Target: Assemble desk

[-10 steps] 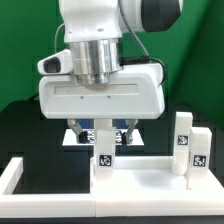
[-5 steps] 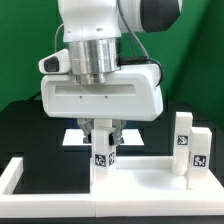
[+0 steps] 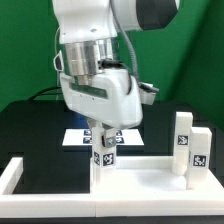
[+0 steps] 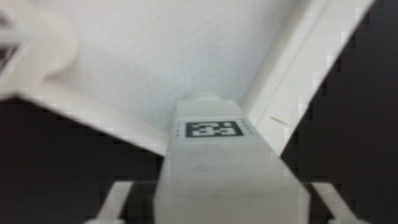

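The white tabletop panel (image 3: 145,178) lies flat at the front. One white leg (image 3: 103,160) with a black-and-white tag stands upright on its corner towards the exterior view's left. My gripper (image 3: 103,138) comes down on this leg from above with the hand turned at an angle, and it is shut on the leg. In the wrist view the leg (image 4: 217,150) runs between my fingers (image 4: 118,203), with the pale tabletop (image 4: 134,75) beyond it and my gripper (image 4: 222,205) around it. Two more tagged legs (image 3: 182,142) (image 3: 200,152) stand at the exterior view's right.
The marker board (image 3: 80,137) lies on the black table behind the held leg. The low white border rail (image 3: 14,172) runs along the exterior view's left and front. A green backdrop stands behind.
My fingers went from spread wide to closed on the upright leg. My hand then turned about its axis with the leg in it.
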Robot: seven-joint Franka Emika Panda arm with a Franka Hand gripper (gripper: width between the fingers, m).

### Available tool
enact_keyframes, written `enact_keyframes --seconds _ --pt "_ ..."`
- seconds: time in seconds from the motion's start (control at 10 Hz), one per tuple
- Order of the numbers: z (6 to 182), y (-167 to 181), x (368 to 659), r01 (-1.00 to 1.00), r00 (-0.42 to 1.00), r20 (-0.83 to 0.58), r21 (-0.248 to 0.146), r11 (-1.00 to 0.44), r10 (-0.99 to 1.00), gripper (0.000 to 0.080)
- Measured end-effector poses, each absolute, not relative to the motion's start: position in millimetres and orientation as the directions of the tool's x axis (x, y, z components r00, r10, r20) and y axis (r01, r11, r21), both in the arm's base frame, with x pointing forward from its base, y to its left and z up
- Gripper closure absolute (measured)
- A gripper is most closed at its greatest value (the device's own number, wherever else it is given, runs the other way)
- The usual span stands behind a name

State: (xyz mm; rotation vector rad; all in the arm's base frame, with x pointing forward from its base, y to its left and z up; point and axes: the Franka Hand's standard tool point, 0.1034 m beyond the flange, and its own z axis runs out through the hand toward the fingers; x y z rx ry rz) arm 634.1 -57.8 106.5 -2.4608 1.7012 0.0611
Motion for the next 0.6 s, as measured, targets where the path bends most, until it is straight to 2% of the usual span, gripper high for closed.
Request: enact_keyframes --seconds 0.3,0.5,0.6 --pt "106.2 -57.5 638.1 -0.992 -0.103 -0.181 -0.057 0.115 -0.978 0.0509" --pt "106.0 -55.9 639.4 -0.956 -0.280 -0.186 -0.034 0.291 -0.942 0.0509" --pt "105.9 -55.8 638.8 -0.946 -0.314 -0.189 -0.024 0.324 -0.931 0.0509"
